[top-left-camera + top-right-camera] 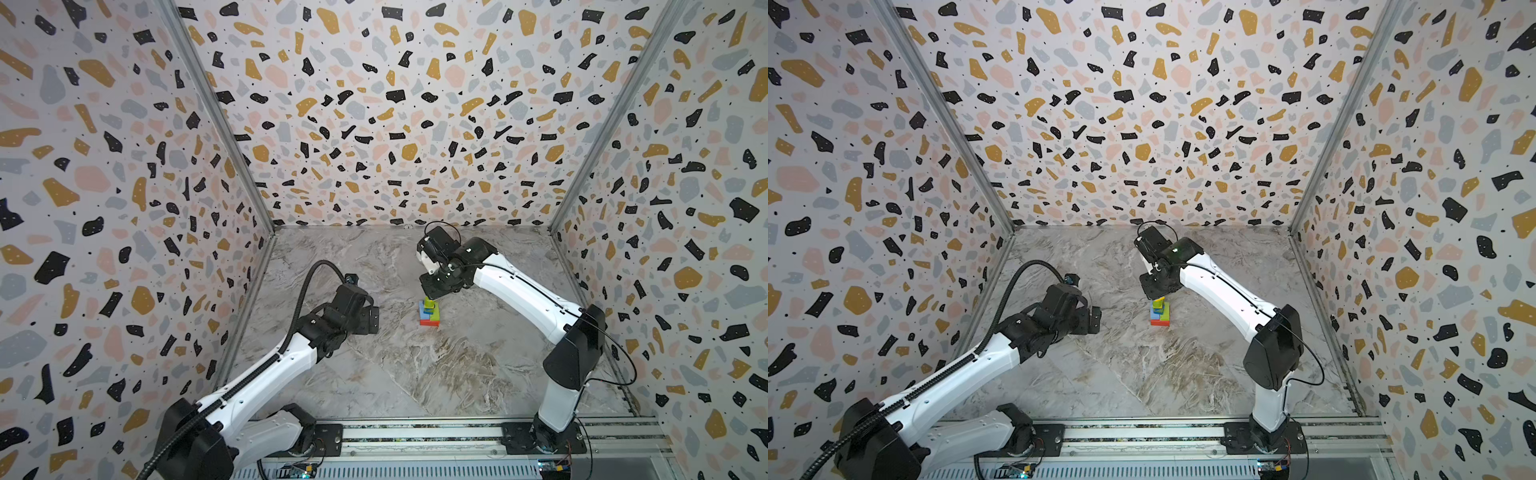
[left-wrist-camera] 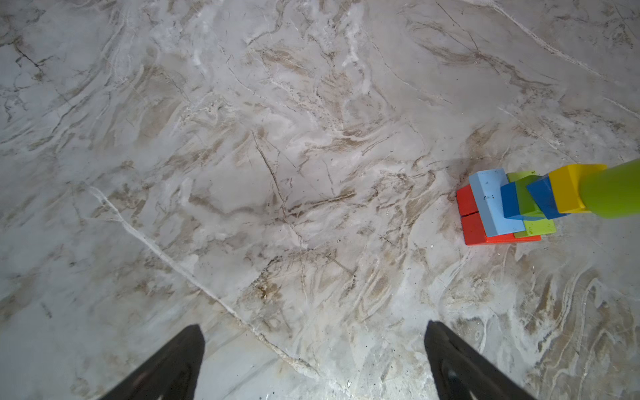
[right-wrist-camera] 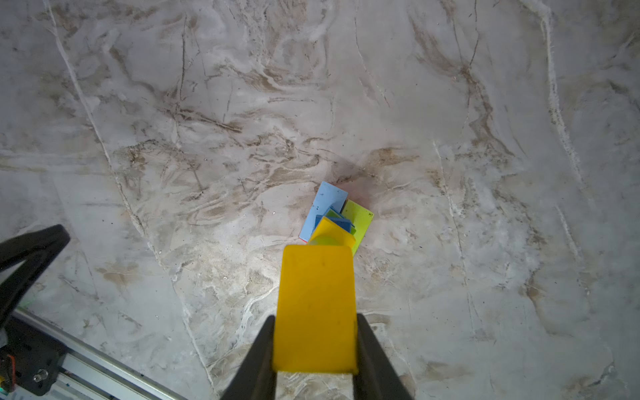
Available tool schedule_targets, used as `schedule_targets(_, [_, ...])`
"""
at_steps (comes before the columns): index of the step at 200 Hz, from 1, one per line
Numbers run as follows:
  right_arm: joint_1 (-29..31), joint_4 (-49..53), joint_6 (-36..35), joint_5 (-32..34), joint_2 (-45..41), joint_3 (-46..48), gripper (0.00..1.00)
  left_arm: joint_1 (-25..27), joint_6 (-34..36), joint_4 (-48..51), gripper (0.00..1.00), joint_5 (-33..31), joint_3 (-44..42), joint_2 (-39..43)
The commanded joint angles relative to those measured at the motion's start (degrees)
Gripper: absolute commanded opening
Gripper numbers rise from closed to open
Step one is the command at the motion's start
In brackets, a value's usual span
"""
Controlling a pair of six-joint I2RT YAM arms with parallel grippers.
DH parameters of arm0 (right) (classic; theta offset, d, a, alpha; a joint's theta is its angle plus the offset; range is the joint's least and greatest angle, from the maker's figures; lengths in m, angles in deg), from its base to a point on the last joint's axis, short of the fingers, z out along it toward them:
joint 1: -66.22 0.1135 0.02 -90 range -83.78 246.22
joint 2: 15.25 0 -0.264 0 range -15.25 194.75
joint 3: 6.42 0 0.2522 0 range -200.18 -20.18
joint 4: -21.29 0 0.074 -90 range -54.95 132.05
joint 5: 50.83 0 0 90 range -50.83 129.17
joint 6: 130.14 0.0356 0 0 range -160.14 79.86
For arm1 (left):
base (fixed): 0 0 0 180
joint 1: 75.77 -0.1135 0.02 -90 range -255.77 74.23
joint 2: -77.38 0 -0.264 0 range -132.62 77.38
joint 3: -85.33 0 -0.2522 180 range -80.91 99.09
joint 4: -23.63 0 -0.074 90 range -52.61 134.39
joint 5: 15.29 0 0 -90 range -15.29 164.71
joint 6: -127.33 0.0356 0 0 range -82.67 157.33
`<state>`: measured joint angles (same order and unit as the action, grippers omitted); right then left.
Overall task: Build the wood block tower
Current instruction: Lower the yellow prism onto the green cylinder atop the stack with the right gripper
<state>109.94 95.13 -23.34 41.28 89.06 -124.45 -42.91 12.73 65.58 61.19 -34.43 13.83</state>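
Red-based wood block tower (image 2: 495, 204), blue, lime tiers, yellow block (image 3: 317, 304) above

The worktop (image 1: 415, 374) looks like marble-patterned stone or laminate: grey-beige veining, smooth, with a dull sheen and fine grit. The wood block tower (image 1: 429, 312) is painted wood in flat, matt coats, and its light blue slab (image 2: 495, 204) carries small dark specks. The yellow block (image 3: 317, 304) has smooth satin paint (faint scuffs show). The right end effector (image 3: 315, 318) and left end effector (image 2: 313, 325) have matt black plastic fingers. The right arm (image 1: 519, 286) and left arm (image 1: 266, 370) wear glossy white plastic shells. The rail (image 1: 415, 434) is brushed metal — the 3 walls (image 1: 374, 104) are a matt terrazzo print.
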Motion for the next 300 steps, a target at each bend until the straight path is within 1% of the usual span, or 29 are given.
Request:
schedule_targets(1, [0.57,2.05,-0.55,-0.15,0.08,-1.41,0.21,-0.60,0.86,-2.16,1.00,1.12,-1.00,-0.08])
schedule_targets(124, [0.66,2.09,-0.82,1.96,1.07,0.69,0.21,-1.40,1.31,-2.95,1.00,2.87,-1.48,-0.74])
schedule_targets(205, [0.66,2.24,-0.90,2.00,2.06,0.44,0.21,-2.01,1.73,-3.36,1.00,4.59,-1.48,-1.49])
schedule_targets(300, [0.48,3.20,-0.83,2.43,3.42,-1.37,0.22,-2.19,1.84,-3.54,1.00,5.17,-1.64,-1.23])
